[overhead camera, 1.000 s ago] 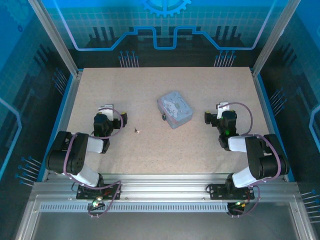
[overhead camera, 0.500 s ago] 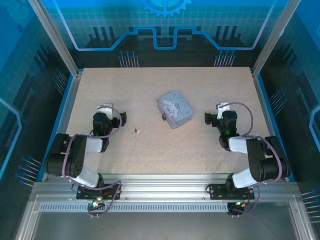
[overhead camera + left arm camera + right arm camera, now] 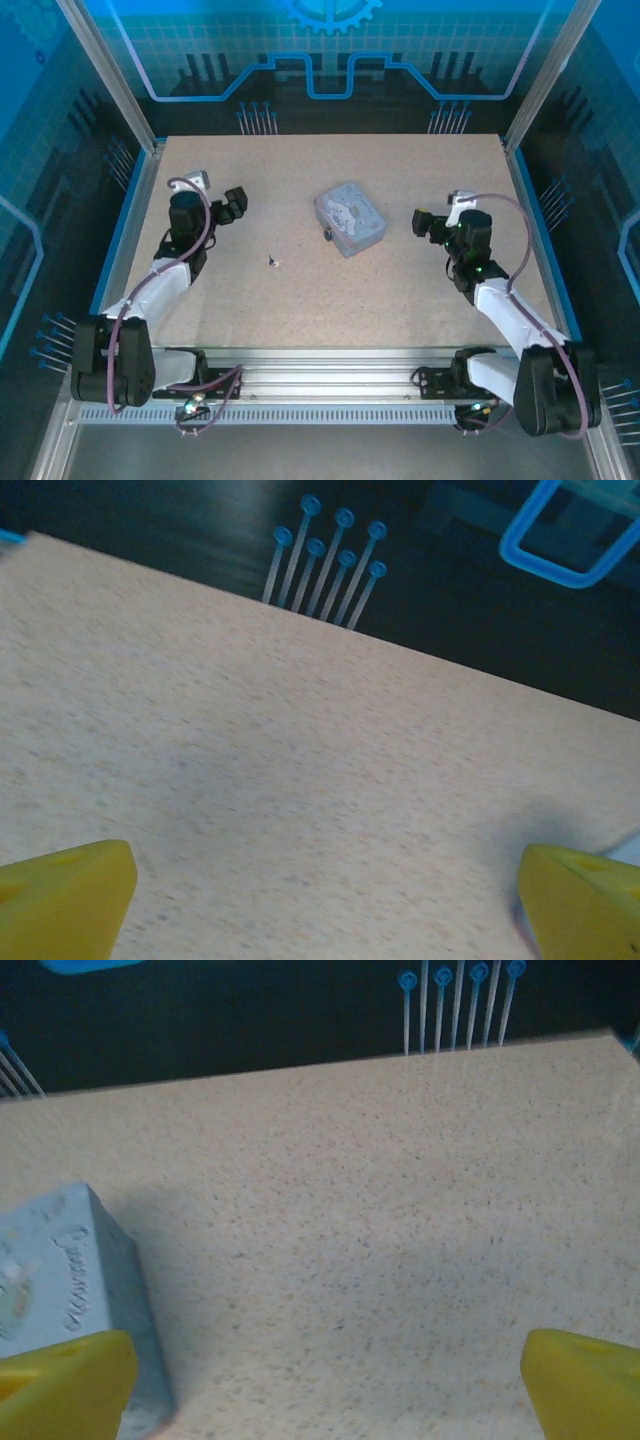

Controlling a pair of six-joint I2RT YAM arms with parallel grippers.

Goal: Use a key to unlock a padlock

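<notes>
Key (image 3: 272, 261) lies flat on the table (image 3: 400, 300), mid-left, w/ bare top all round it. Padlock (image 3: 327, 236) sits further from the arm bases and right of the key, hard up against the tin (image 3: 350, 218) at its near-left side. It looks touching from above, can't be sure. L claw (image 3: 236, 201) hangs over the left part of the table, nose pointing inboard, jaws wide apart, nothing btw them. Its wrist view has the yellow fingers (image 3: 70, 895) at the two bottom corners w/ plain table between. R claw (image 3: 420, 223) is on the far side of the tin, nose pointing at it, jaws also wide apart and empty. Its wrist view has the fingers (image 3: 65, 1380) spread, tin's corner just beside one of them. The relation that counts: from the L claw the key lies back toward the arm bases and a bit inboard. It's clearly nearer L than R, which is well apart from it w/ tin + padlock in between. So I'd judge L is the one for the key: pull back toward the bases, then drop onto it. Key's long axis is too small to read from above, so wrist angle for the pick can't be fixed yet. Padlock is abt midway btw the claws, but the tin sits in R's straight line to it.
</notes>
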